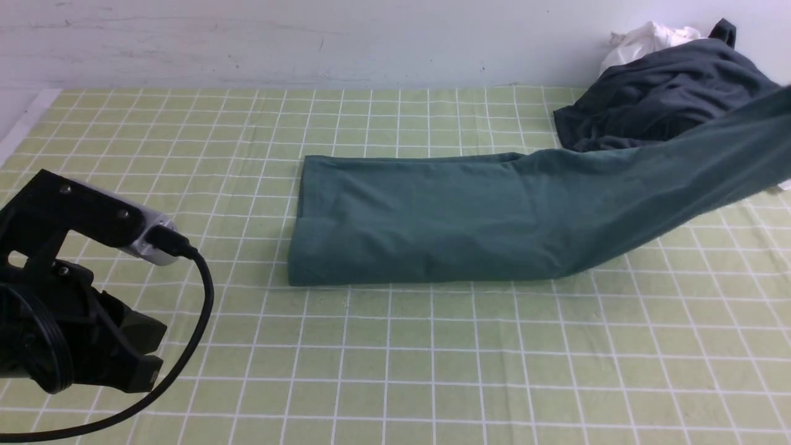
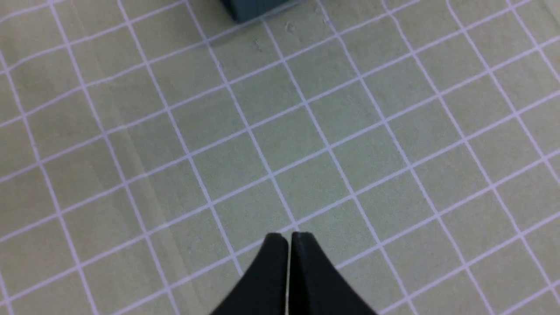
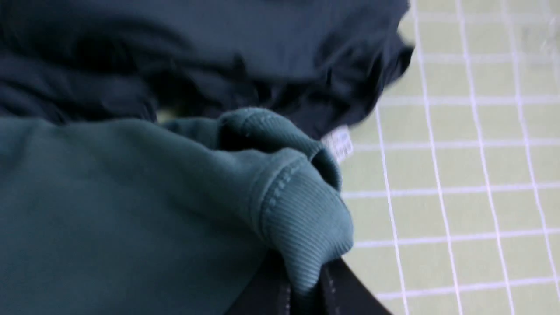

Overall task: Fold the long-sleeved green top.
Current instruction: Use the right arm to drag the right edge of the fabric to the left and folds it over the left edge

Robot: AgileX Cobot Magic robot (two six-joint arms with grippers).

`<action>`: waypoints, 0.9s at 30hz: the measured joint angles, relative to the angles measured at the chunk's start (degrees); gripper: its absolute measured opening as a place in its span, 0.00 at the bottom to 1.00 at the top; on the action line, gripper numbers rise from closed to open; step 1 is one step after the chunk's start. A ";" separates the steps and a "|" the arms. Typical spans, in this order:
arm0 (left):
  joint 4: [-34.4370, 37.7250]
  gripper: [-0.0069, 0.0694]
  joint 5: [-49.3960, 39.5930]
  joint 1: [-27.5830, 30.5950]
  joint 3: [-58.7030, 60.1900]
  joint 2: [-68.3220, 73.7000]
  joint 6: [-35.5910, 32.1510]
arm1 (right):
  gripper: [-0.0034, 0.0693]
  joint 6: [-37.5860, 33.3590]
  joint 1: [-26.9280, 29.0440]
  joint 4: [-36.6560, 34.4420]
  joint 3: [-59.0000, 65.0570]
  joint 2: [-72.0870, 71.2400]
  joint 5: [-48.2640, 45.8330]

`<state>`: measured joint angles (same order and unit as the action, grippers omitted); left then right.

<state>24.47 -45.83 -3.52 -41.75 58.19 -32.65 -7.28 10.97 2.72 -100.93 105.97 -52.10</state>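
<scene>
1. The left fingers [image 2: 271,271] are black and tapered. They are clenched tight together with nothing between them, above bare worktop [image 2: 350,131] covered in pale green cloth with a white grid.
2. Well ahead of those fingertips, one folded corner of the green long-sleeved top [image 1: 432,216] just shows. It is apart from them.
3. The right fingers [image 3: 350,299] are grasping the top by a ribbed band [image 3: 302,227]. The band is pinched between them and bunches up just past their tips. Whether it is a cuff or the hem cannot be told.
4. From that grip the top stretches away toward the left fingers. The part nearest the right fingers hangs lifted off the worktop. The rest lies flat as a long folded strip with a straight end.
5. Just beyond the right fingers, behind the held ribbing, a crumpled charcoal garment [image 1: 655,93] lies apart from the top.
6. A small white label [image 3: 339,142] shows beside the ribbing, too blurred to read.
7. Farther past the charcoal garment, a white cloth [image 1: 649,37] sits against the wall.
</scene>
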 joint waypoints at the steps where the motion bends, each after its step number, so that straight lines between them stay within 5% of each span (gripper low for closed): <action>1: 0.55 0.09 0.23 0.00 0.00 0.00 0.00 | 0.07 0.00 -1.77 -1.81 -1.64 -0.46 -0.02; 4: 1.53 0.09 0.92 0.00 0.00 0.00 0.00 | 0.07 -0.24 -6.41 -7.66 -4.68 -0.59 0.89; 9: 1.85 0.09 1.13 0.00 0.00 0.00 -0.05 | 0.07 -5.91 -22.75 -21.30 -6.77 3.04 8.13; 17: 1.85 0.09 0.67 0.00 0.00 0.00 -0.05 | 0.08 -8.33 -41.60 -25.54 -6.83 16.81 21.68; 22: 1.85 0.09 0.54 0.00 0.00 0.00 -0.05 | 0.21 -7.72 -45.57 -24.32 -6.77 24.51 28.36; 27: 1.85 0.09 0.54 0.00 0.00 0.00 -0.05 | 0.51 -7.62 -45.92 -23.77 -6.77 24.73 28.95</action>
<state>26.32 -45.30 -3.52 -41.75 58.19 -32.70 -14.89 -34.95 -21.06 -107.70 130.69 -23.15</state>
